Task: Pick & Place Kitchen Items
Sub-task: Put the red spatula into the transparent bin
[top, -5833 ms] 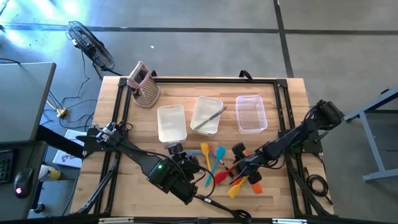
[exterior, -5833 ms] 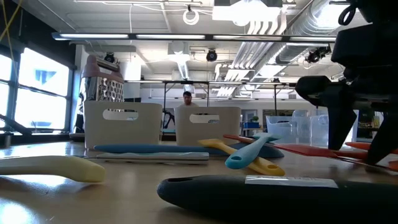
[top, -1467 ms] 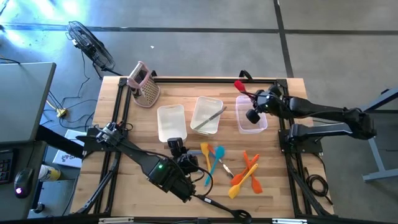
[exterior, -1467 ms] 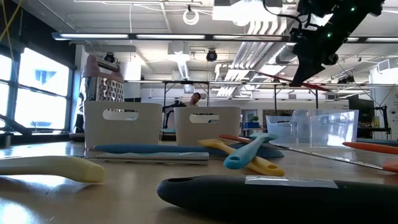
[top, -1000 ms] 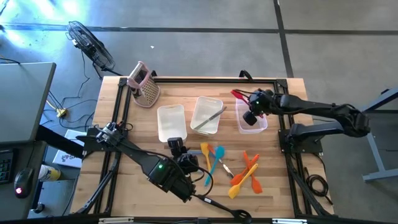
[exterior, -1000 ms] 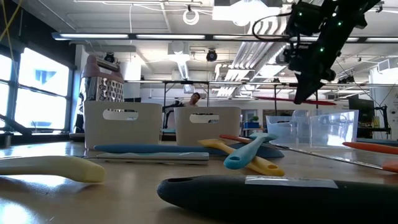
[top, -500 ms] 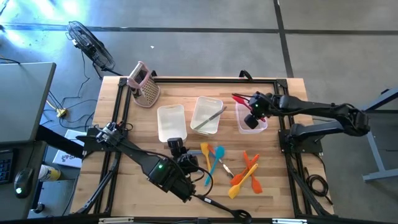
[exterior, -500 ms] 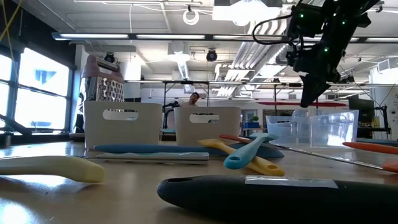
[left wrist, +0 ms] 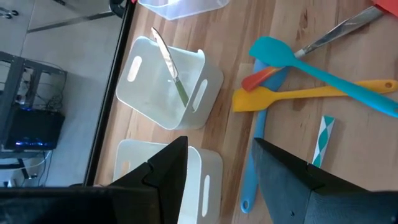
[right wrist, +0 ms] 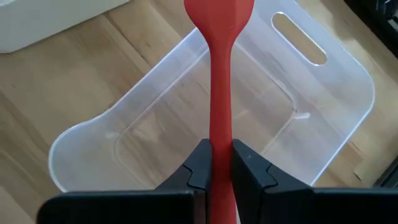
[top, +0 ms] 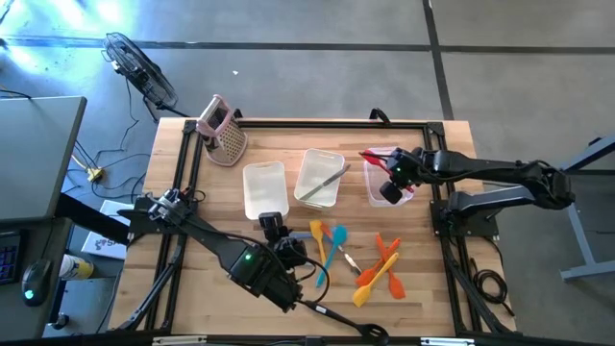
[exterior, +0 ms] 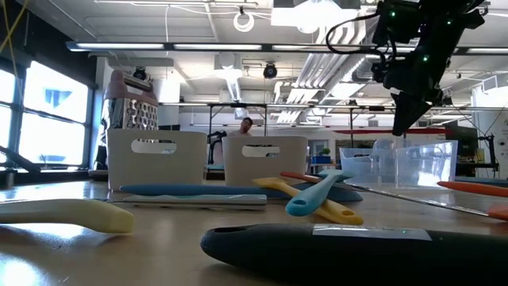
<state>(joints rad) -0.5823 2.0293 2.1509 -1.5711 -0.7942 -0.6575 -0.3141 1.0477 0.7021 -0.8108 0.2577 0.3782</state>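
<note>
Right gripper [right wrist: 219, 165] clenched on the handle of a red spatula [right wrist: 219, 74], fingers pressing it from both sides, blade pointing ahead over the clear bin [right wrist: 348, 87]. In the high view, right of centre: same gripper [top: 392, 173] poised above the rightmost bin [top: 402, 154], red spatula [top: 373, 156] poking out to the left across the bin's upper left corner. In the low view, upper right: gripper [exterior: 403, 119] hanging above the clear bin [exterior: 413, 163], spatula [exterior: 349, 132] level, clear of the bin's floor.

Left gripper [left wrist: 217, 180] parted, holding nothing, fingers framing the bottom of its wrist view; in the high view, low and centre-left [top: 279, 252], hovering beside the loose utensils.

Between that gripper's fingers and beyond: a blue spatula [left wrist: 311, 65] crossing a yellow spatula [left wrist: 298, 95], an orange one [left wrist: 264, 78] under them, a second blue handle [left wrist: 254, 168] running downward, a small teal-and-white striped tag [left wrist: 322, 140] with no readable writing.

Middle white bin [left wrist: 163, 84] holding a knife [left wrist: 169, 67] propped against its wall; another white bin [left wrist: 205, 186] below it in the frame.

High view, lower centre: orange spatulas [top: 384, 264] crossed on the wooden table [top: 192, 288]. Upper left: box grater [top: 223, 130] with pink handle.

Low view, foreground: black ladle handle [exterior: 333, 246] bearing a pale label, lettering too small to read.
</note>
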